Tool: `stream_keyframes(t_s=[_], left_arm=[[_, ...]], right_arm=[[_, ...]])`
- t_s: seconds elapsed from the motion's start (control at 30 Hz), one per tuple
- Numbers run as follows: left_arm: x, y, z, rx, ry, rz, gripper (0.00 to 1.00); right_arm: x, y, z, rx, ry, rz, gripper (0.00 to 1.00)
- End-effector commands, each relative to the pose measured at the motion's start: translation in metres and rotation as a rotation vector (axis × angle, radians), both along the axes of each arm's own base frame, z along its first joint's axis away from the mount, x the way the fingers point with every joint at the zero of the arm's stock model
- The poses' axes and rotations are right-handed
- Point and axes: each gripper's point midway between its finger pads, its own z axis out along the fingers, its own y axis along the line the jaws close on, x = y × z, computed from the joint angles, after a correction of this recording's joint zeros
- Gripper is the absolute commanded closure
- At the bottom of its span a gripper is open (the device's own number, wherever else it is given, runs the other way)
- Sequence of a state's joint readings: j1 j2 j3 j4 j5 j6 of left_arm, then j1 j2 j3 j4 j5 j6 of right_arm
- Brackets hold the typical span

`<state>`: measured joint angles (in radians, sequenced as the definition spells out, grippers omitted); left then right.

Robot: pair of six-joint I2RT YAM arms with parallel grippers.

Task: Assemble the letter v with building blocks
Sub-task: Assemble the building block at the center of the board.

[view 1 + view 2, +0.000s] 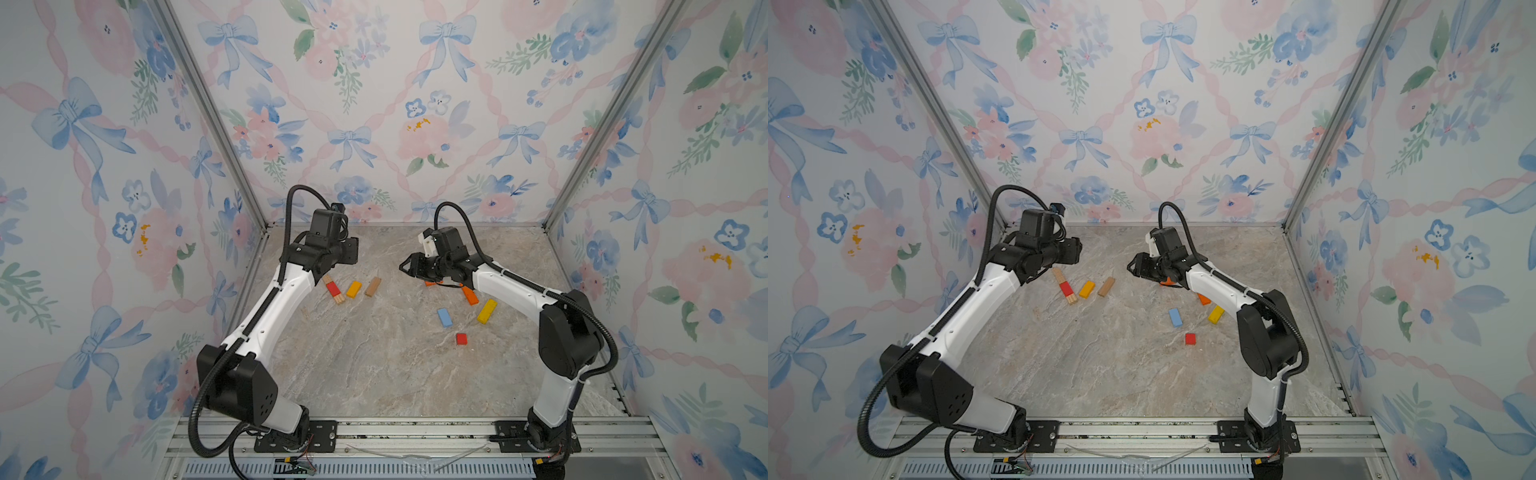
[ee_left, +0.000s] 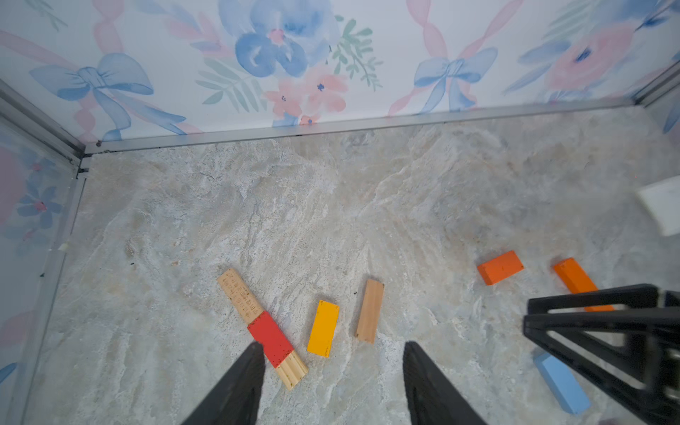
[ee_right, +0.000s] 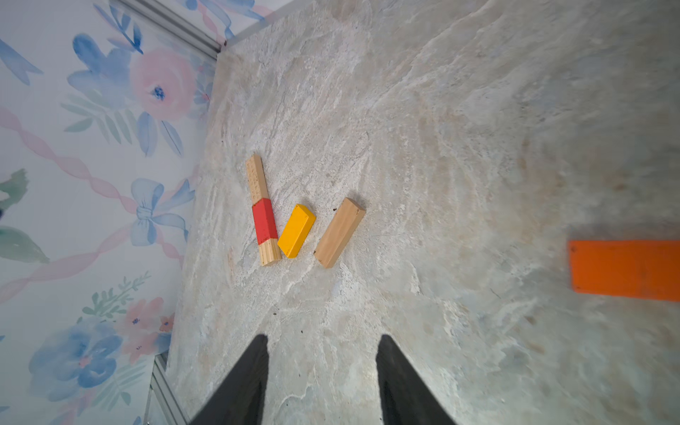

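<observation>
**Both grippers open, blocks lying loose**

Nearest you on the bench (image 1: 374, 374), a red square block (image 1: 461, 338) sits at 4 o'clock. A light blue block (image 1: 444, 317) lies just beyond it, then a yellow bar (image 1: 487, 311) and an orange bar (image 1: 470, 296) towards 3. Farther out at 10 o'clock, a wood-and-red row (image 1: 333, 289), a yellow block (image 1: 353, 289) and a plain wood bar (image 1: 372, 286) lie side by side. Your left gripper (image 2: 333, 346) hovers above them, spread wide and empty. Your right gripper (image 3: 323, 336), near 12, is parted and holds nothing.

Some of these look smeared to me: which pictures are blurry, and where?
Right wrist view: the orange block at the edge is smeared, the plain wooden block sharp. Left wrist view: the yellow block is crisp. Both top views: sharp, evenly lit.
</observation>
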<state>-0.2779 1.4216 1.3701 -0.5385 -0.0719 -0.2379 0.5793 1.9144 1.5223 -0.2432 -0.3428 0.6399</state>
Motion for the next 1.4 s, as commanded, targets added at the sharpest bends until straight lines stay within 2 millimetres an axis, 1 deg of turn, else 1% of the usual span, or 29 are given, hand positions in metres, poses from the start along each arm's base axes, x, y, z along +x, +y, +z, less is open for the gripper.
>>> stream_keyframes(t_s=[0.0,0.13,0.27,0.37,0.5,0.63,0.7,0.83,0.97,1.2,1.37], left_arm=[[-0.019,0.002,-0.017,-0.175,-0.005,0.039,0.37],[-0.049,0.021,-0.044,-0.224,0.015,0.116,0.35],[-0.073,0.032,-0.062,-0.267,0.041,0.156,0.34],[-0.085,0.039,-0.068,-0.279,0.038,0.173,0.34],[-0.097,0.047,-0.069,-0.302,0.017,0.204,0.33],[-0.105,0.054,-0.065,-0.322,-0.011,0.228,0.33],[-0.111,0.057,-0.078,-0.319,0.009,0.245,0.34],[-0.116,0.057,-0.090,-0.336,0.037,0.256,0.35],[-0.118,0.056,-0.099,-0.347,0.061,0.263,0.36],[-0.123,0.058,-0.101,-0.357,0.057,0.273,0.38],[-0.126,0.058,-0.103,-0.361,0.055,0.275,0.39]], right_arm=[[-0.005,0.029,-0.008,-0.051,0.019,0.111,0.47],[0.000,0.061,-0.020,-0.069,0.040,0.183,0.44],[0.003,0.083,-0.036,-0.091,0.053,0.221,0.42],[0.007,0.097,-0.050,-0.096,0.065,0.239,0.39],[0.012,0.115,-0.068,-0.109,0.076,0.259,0.34],[0.019,0.133,-0.078,-0.089,0.071,0.269,0.33],[0.024,0.141,-0.083,-0.076,0.073,0.267,0.33],[0.032,0.151,-0.087,-0.047,0.059,0.256,0.33],[0.040,0.155,-0.094,-0.028,0.051,0.232,0.34],[0.047,0.162,-0.105,-0.011,0.048,0.218,0.34],[0.052,0.160,-0.113,-0.036,0.037,0.204,0.34]])
